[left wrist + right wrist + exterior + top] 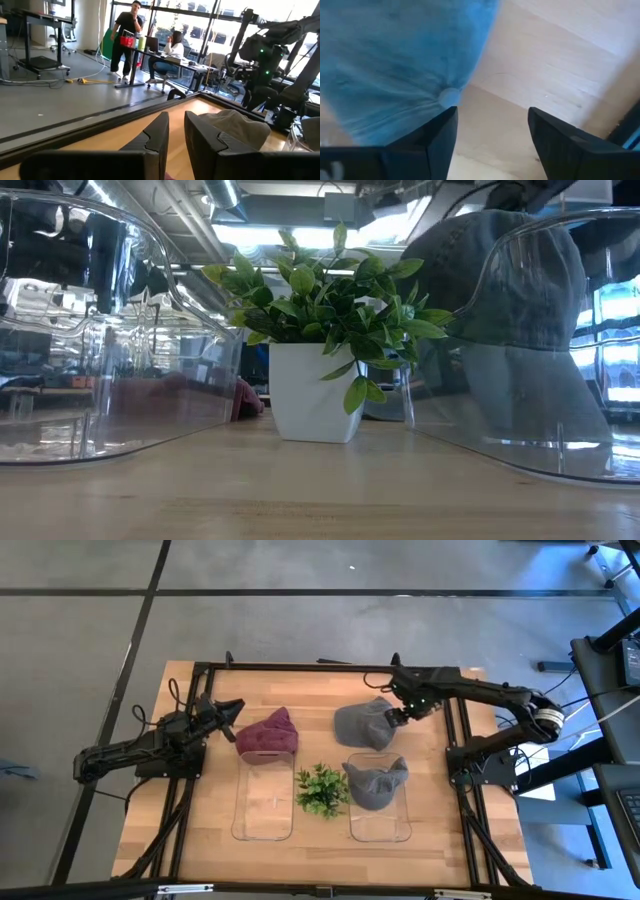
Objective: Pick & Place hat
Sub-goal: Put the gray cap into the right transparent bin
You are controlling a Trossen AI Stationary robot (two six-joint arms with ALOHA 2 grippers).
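Right end effector [397,718] spread beside loose grey hat [365,724]: lower over crown, pinch fabric firmly. Left end effector [232,710] nearly pressed together, idle.

On the wooden table [200,830], two clear plastic bins [264,802] [380,825] lie side by side, with a small green potted plant [321,789] between them. A grey cap [376,781] sits in the right bin's far end. A maroon cap [268,733] lies behind the left bin, and another grey cap [363,725] lies behind the right bin.
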